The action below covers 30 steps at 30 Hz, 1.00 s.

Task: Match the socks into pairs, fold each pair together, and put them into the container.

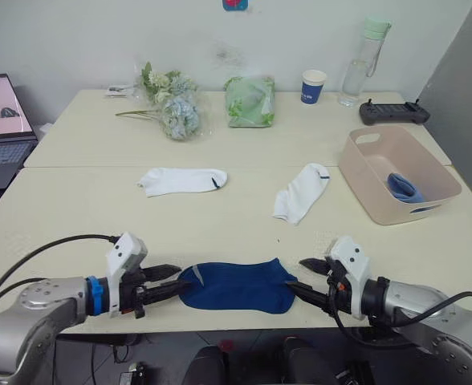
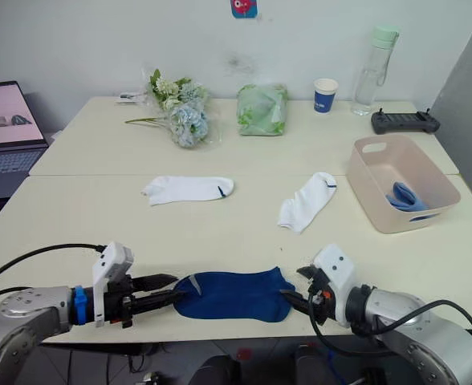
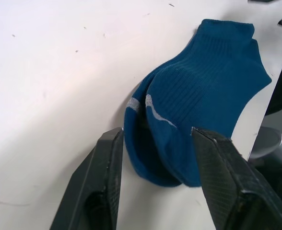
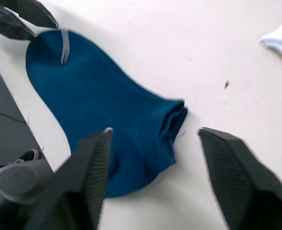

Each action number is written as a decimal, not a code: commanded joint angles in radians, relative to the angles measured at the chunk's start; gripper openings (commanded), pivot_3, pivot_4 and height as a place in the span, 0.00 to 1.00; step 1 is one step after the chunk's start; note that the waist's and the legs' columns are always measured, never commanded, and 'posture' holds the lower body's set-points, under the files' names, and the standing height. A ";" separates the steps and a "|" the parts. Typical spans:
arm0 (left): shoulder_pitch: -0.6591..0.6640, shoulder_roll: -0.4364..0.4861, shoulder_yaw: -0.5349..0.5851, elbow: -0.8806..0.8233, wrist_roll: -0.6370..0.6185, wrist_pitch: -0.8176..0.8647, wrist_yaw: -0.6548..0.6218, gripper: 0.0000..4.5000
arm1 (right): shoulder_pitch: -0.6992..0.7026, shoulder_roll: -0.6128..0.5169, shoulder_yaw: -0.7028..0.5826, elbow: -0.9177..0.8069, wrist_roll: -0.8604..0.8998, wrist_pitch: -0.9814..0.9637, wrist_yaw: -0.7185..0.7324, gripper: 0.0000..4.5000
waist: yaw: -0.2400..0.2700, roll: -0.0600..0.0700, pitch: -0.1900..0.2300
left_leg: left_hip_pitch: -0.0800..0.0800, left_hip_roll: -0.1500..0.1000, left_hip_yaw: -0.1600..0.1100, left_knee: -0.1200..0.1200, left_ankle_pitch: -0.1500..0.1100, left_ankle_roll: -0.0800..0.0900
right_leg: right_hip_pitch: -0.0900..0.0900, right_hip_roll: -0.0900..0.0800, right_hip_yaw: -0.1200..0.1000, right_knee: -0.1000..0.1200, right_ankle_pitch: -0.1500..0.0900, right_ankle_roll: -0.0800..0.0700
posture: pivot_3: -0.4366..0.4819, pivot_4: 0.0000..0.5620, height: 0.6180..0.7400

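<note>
Navy socks (image 1: 238, 286) lay stacked as a pair at the near edge of the surface (image 1: 220, 224), toe end w/ a pale stripe toward the left gripper (image 1: 170, 282), cuff end toward the right gripper (image 1: 307, 278). In the left wrist view two layers were visible, one atop the other, so matching for this pair looked done; folding didn't, as the pair lay full length. Left jaws were spread, straddling the toe end w/o pinching it. Right jaws were also spread, tips just beside the cuff end, not clamped on fabric. Container (image 1: 363, 180) sat at the far right of the surface, well apart from the navy pair, w/ light blue fabric (image 1: 404, 188) inside; prob. the light blue pair already put away, though can't tell if it's one sock or two. Two white socks lay separate mid-surface: one (image 1: 181, 180) to the left, flat, the other (image 1: 301, 193) nearer the container, angled. Neither matched up nor folded yet. Judged progress: approx. a third done, navy pair in hand (fold + drop in left), white pair untouched. Blue paper cup (image 1: 314, 86), water bottle (image 1: 364, 62) and flowers (image 1: 170, 102) stood at the far side, not part of the job.
</note>
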 commanded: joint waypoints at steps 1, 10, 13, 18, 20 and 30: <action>-0.043 0.031 0.009 -0.017 -0.032 0.002 -0.042 0.48 | -0.049 -0.004 0.038 -0.043 -0.027 -0.057 0.004 0.77 | 0.000 0.000 0.000 | 0.000 0.000 0.000 0.000 0.000 0.000 | 0.000 0.000 0.000 0.000 0.000 0.000 | 0.48 0.27 1.00; -0.092 0.053 -0.219 -0.049 0.139 -0.219 -0.161 0.08 | -0.114 0.007 0.281 0.076 -0.211 -0.210 0.051 0.34 | -0.001 0.000 0.000 | 0.000 0.000 0.001 0.000 0.000 0.000 | 0.000 0.000 0.001 -0.001 0.000 0.000 | 0.48 0.27 1.00; -0.097 0.032 -0.274 -0.020 0.191 -0.280 -0.159 0.00 | -0.110 0.006 0.317 0.103 -0.241 -0.230 0.067 0.08 | 0.000 0.000 0.000 | 0.000 0.000 0.001 0.000 0.000 0.000 | 0.000 0.000 0.001 -0.001 0.000 0.000 | 0.48 0.27 1.00; -0.154 -0.061 -0.371 0.140 0.322 -0.369 -0.080 0.00 | -0.067 -0.054 0.444 0.197 -0.382 -0.323 0.112 0.01 | 0.001 0.000 0.001 | 0.000 -0.001 0.000 0.000 0.000 0.000 | 0.001 0.000 0.000 -0.001 0.000 0.000 | 0.48 0.27 1.00; -0.159 -0.071 -0.381 0.192 0.359 -0.399 -0.067 0.00 | -0.040 -0.068 0.454 0.225 -0.415 -0.343 0.112 0.01 | 0.000 -0.001 0.001 | 0.000 0.000 0.000 0.000 0.000 0.000 | 0.001 0.000 0.000 -0.001 0.000 0.000 | 0.48 0.27 1.00; -0.164 -0.056 -0.370 0.349 0.403 -0.449 -0.039 0.00 | 0.083 -0.148 0.343 0.257 -0.458 -0.424 0.150 0.01 | 0.001 0.004 -0.008 | 0.010 0.000 0.000 -0.001 -0.001 0.001 | 0.011 0.000 0.000 -0.002 -0.001 0.001 | 0.48 0.27 1.00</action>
